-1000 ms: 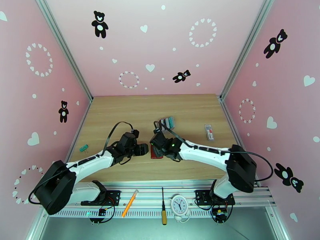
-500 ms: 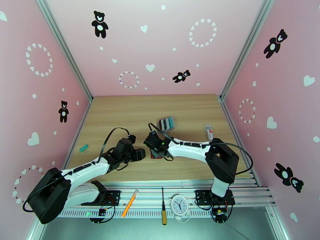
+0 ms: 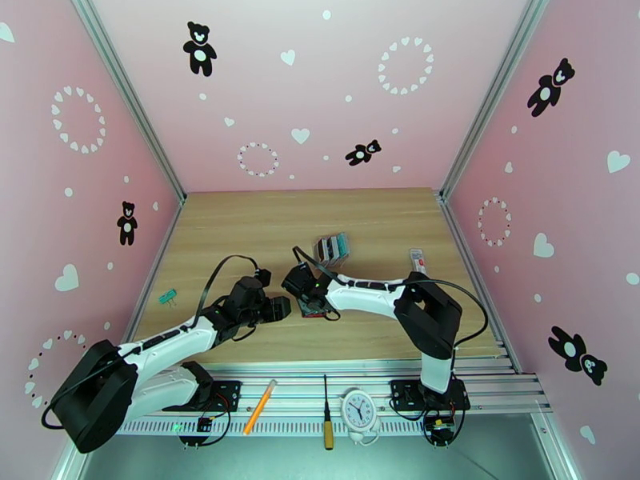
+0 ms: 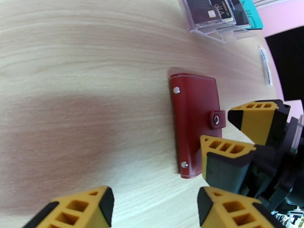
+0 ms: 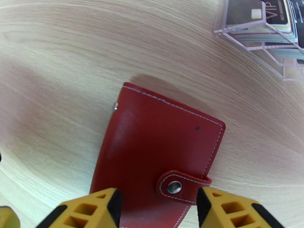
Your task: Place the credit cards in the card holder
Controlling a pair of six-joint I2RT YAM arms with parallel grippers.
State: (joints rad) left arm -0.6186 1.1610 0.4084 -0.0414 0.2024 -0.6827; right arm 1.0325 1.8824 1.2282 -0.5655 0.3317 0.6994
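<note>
The card holder is a dark-red wallet lying flat on the wood, folded, its snap tab fastened. The credit cards, dark and teal, stand in a clear slotted stand behind it. My right gripper hangs open just above the wallet's tab end, a finger on either side of the tab. Its fingers show at the wallet's right edge in the left wrist view. My left gripper is open just left of the wallet, with bare wood between its fingers.
A green clip lies near the left wall. A small white and red tube lies at the right. On the front rail are an orange pen, a screwdriver and a small clock.
The right arm folded its elbow in and its gripper shifted left over the wallet, jaws narrower. The left gripper drew slightly back to the left. The wallet has not moved.
</note>
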